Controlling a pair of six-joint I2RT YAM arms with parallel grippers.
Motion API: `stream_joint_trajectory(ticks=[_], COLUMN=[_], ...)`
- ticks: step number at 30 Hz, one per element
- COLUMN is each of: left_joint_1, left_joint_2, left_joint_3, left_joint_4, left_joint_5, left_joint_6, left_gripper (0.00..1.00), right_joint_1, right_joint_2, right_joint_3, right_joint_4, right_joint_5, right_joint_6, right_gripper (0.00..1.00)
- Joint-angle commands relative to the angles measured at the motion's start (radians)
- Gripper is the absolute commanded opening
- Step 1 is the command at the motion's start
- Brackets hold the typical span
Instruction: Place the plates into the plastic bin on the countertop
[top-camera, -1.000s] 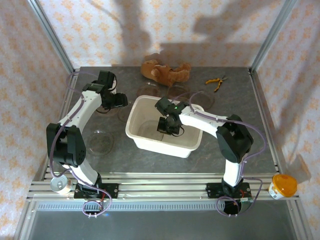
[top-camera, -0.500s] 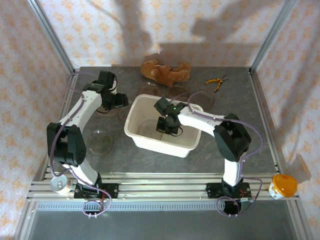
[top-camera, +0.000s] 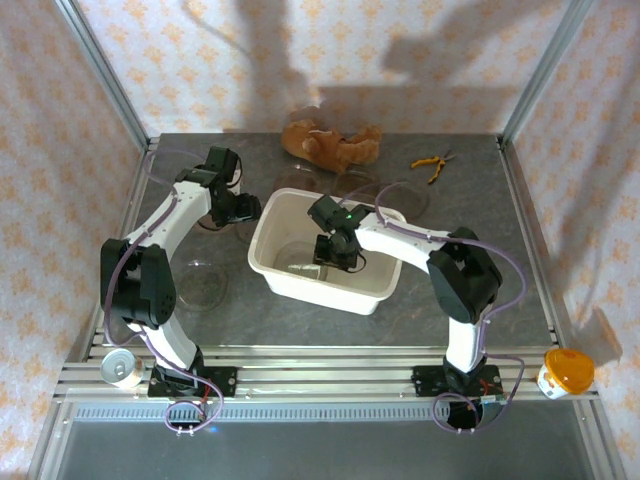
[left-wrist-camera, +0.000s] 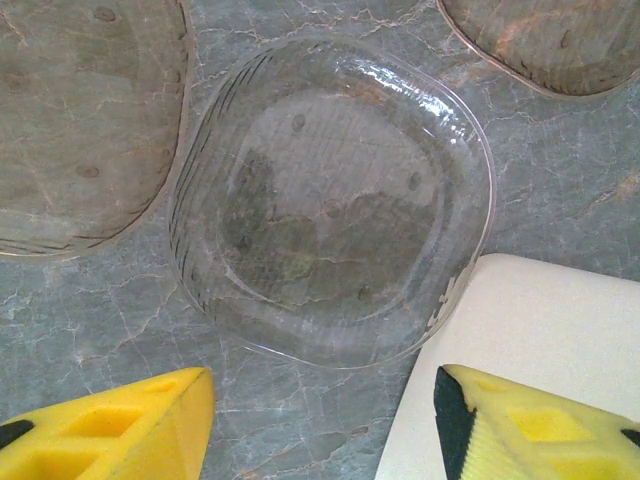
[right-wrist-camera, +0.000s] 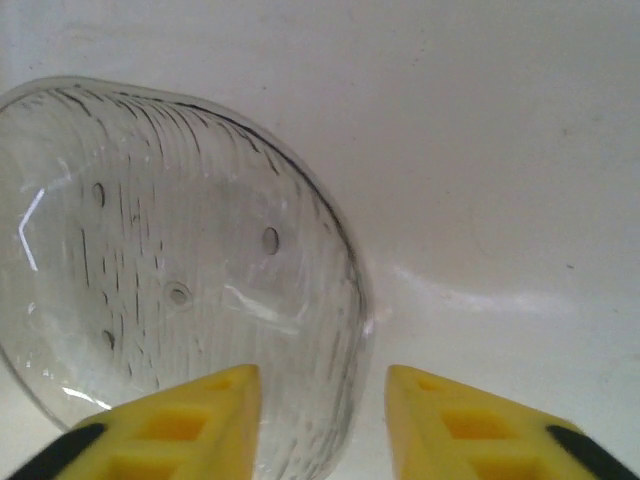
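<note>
1. Overhead view: a large cream-white rectangular plastic bin (top-camera: 330, 294) sits at the centre of a dark grey mottled stone-look countertop (top-camera: 300, 325).
2. Inside the bin, toward its left end, lies one small round transparent ribbed plate (top-camera: 298, 263), flat on the white floor.
3. The right gripper (right-wrist-camera: 322, 420) reaches down into the bin. Its yellow fingers (right-wrist-camera: 170, 420) stand apart, pinching nothing; the plate's rim (right-wrist-camera: 170, 290) passes loosely between them.
4. The left gripper (left-wrist-camera: 320, 430) hovers at the bin's upper left corner, jaws wide apart and empty.
5. Directly beneath it a second clear plate (left-wrist-camera: 330, 200) rests on the countertop, its edge tucked against the bin's rim (left-wrist-camera: 540, 320).
6. Two further tinted plates lie just beside it, one at upper left (left-wrist-camera: 80, 120), one at upper right (left-wrist-camera: 550, 40) of the left wrist view.
7. Another plate (top-camera: 205, 283) lies on the countertop left of the bin.
</note>
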Motion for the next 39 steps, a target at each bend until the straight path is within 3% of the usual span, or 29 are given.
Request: stream_joint_trajectory(ticks=[1,7,27,33,39], left_joint_1=[-0.015,-0.03,-0.206,-0.169,-0.034], left_joint_2=[-0.005,-0.025,-0.138,-0.187,-0.214], left_joint_3=[-0.026,-0.076,-0.216,-0.178,-0.209], left_joint_4=[-0.032,-0.029,0.007,-0.008,0.051], left_joint_5=[0.003,-0.018,-0.084,-0.136,-0.076], left_joint_6=[-0.02,-0.039,-0.205,-0.246,-0.412], left_gripper=[0.62,0.62,0.62,0.64,0.65], right_joint_1=[0.006,0.001,-0.207,-0.207,-0.207], right_joint_2=[-0.085,-0.121,-0.16,-0.234,-0.289], right_joint_3=[0.074,0.165,0.221,0.207,0.216], right_joint_4=[-0.115,-0.262,-0.357,-0.316,-0.323], right_joint_5=[0.071,0.145,0.147,0.041,0.037], right_joint_6=[-0.06,-0.159,-0.459,-0.555,-0.576], right_gripper=[0.46,0.58,0.59,0.58,0.56])
